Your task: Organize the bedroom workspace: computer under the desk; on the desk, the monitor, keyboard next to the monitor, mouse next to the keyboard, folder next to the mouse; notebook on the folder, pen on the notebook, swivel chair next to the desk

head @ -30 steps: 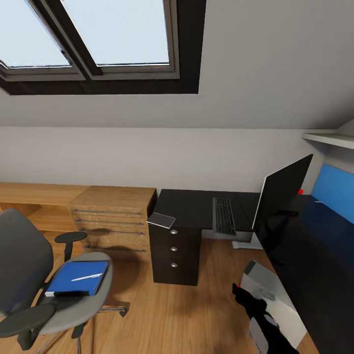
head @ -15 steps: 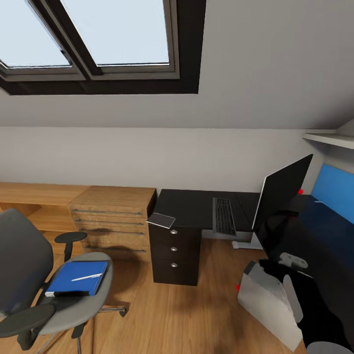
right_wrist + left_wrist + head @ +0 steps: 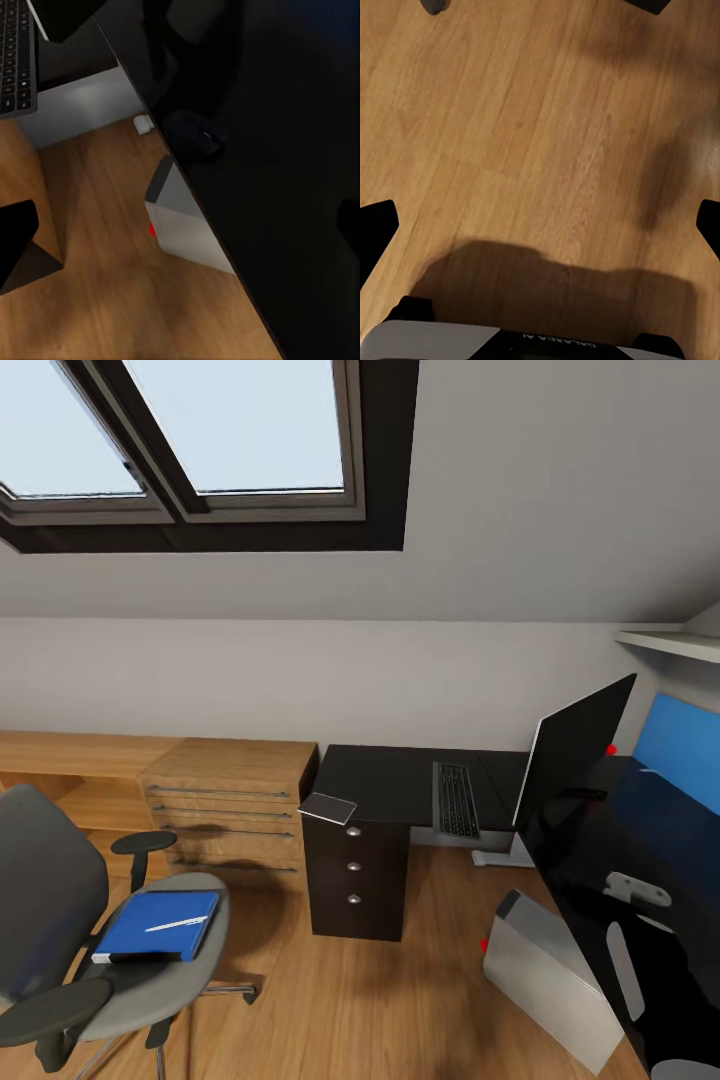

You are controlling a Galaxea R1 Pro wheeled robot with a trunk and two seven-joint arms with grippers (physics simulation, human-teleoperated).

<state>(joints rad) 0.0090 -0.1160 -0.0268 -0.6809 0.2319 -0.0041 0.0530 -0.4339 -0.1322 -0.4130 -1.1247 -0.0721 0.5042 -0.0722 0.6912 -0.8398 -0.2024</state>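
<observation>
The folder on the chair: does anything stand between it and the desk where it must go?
Nothing visible stands between the folder on the chair and the desk. A pen lies on top of the folder, though.

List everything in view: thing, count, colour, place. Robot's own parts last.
desk: one, glossy black, L-shaped, against the wall and along the right.
monitor: one, black, on the desk.
keyboard: one, dark, on the desk beside the monitor.
mouse: one, dark, on the desk.
computer: one, light grey, on the floor at the desk's edge.
notebook: one, grey, on the desk's left corner.
swivel chair: one, grey, lower left.
folder: one, blue, on the chair seat.
pen: one, white, on the folder.
wooden cabinet: one, light wood, left of the desk.
right arm: one, black and grey, over the desk.
</observation>
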